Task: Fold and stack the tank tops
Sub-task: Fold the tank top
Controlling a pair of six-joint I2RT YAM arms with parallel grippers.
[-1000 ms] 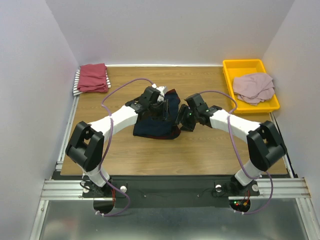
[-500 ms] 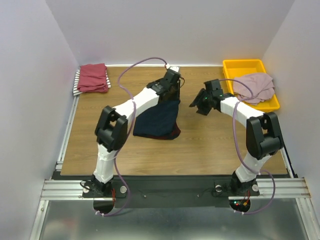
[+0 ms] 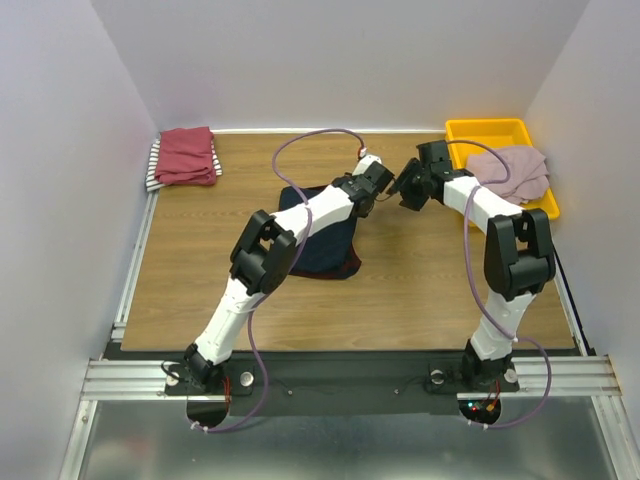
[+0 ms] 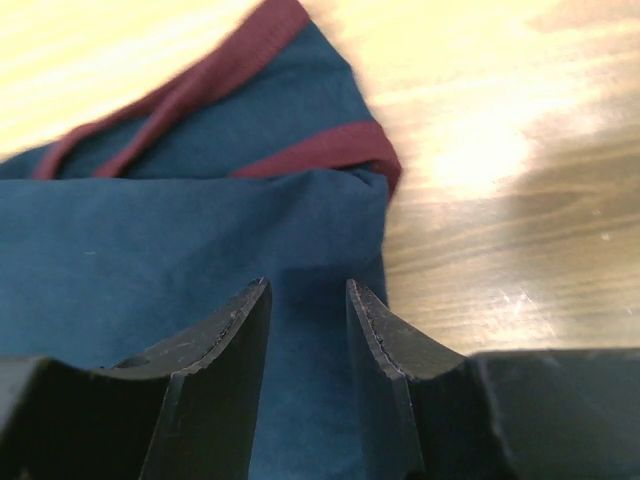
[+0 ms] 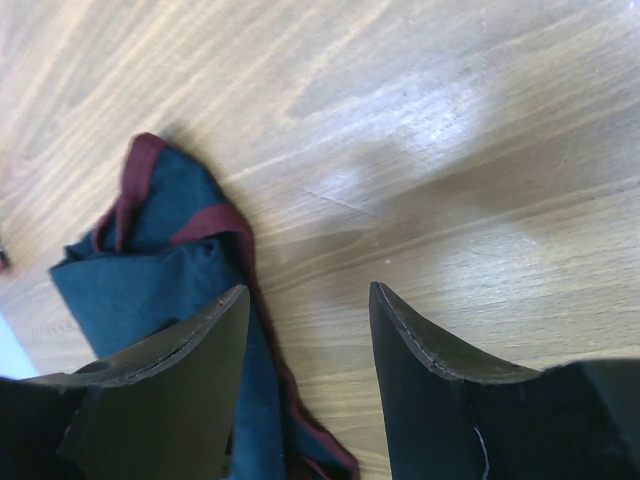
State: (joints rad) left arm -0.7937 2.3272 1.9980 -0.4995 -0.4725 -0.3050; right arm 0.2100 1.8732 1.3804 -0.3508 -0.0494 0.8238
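Observation:
The navy jersey [image 3: 320,245] with maroon trim lies folded on the table's middle; it also shows in the left wrist view [image 4: 180,250] and the right wrist view [image 5: 150,260]. My left gripper [image 3: 378,188] is open, jaws a little apart, just over the jersey's far right corner [image 4: 305,290]. My right gripper [image 3: 405,188] is open and empty over bare wood beside the jersey's edge [image 5: 305,295]. A dark-red top [image 3: 187,155] lies folded on a striped one [image 3: 153,165] at the far left. A dusty-pink top [image 3: 510,170] lies crumpled in the tray.
The yellow tray [image 3: 485,130] stands at the far right corner. White walls close in the table on three sides. The two grippers are close together near the table's far middle.
Both grippers have left the jersey's middle and moved to the far side. The left arm swept down and toward the far side; the jersey now lies flat, let go.

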